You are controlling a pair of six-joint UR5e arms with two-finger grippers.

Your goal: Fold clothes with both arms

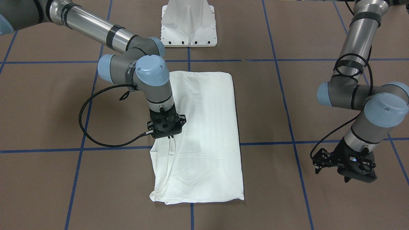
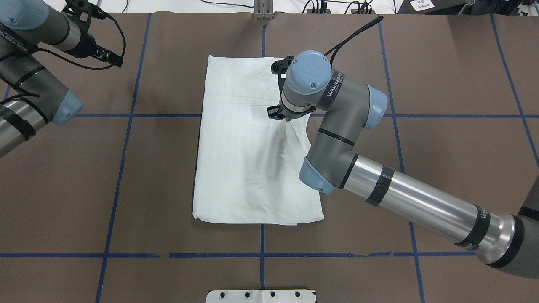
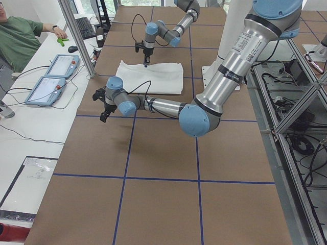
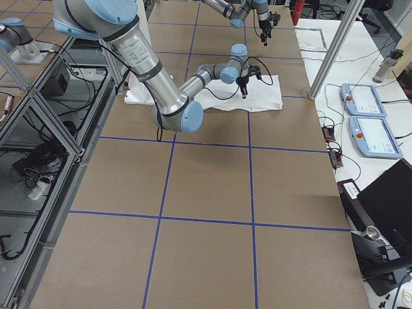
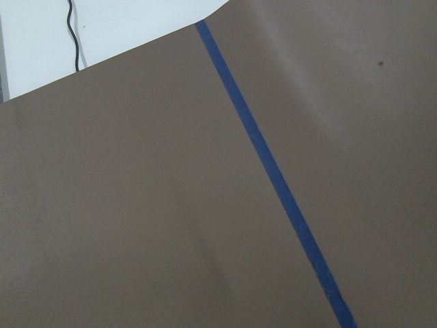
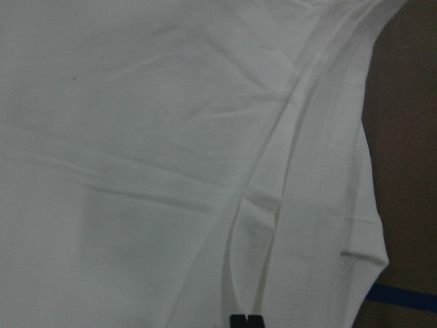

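Watching remotely. White cotton T-shirt [image 1: 204, 127] is lying flat mid-table on the brown paper-covered table [image 1: 48, 105]. It's folded to a long rectangle, one short end toward the white metal pedestal base [image 1: 188, 28], w/ a strip of bare table between. It's sitting across a crossing of the blue tape grid lines [image 5: 273, 171].

Right arm of silver tube, grey joints and light-blue caps [image 2: 404, 198] is reaching in over the shirt's long edge on the robot's right side, wrist pointing straight down. Black claw right gripper [image 1: 171, 136] is down at the cloth approx halfway along that edge. I'm reading the fingers as pinched on a raised pleat. In front and overhead views the fabric is tenting up to the tips, and in the right wrist view creases are running in toward the black fingertips [image 6: 237, 321] at the bottom edge. The hem beside it is lying wrinkled.

Left arm [image 1: 351, 48] is hanging off to the robot's left, well apart from the shirt. Black claw left gripper [image 1: 332, 167] is hovering over bare table on the operators' side, fingers standing apart, holding nothing. Left wrist view is showing only brown surface, one tape line and a corner of white bench w/ a thin black cable [image 5: 72, 34].
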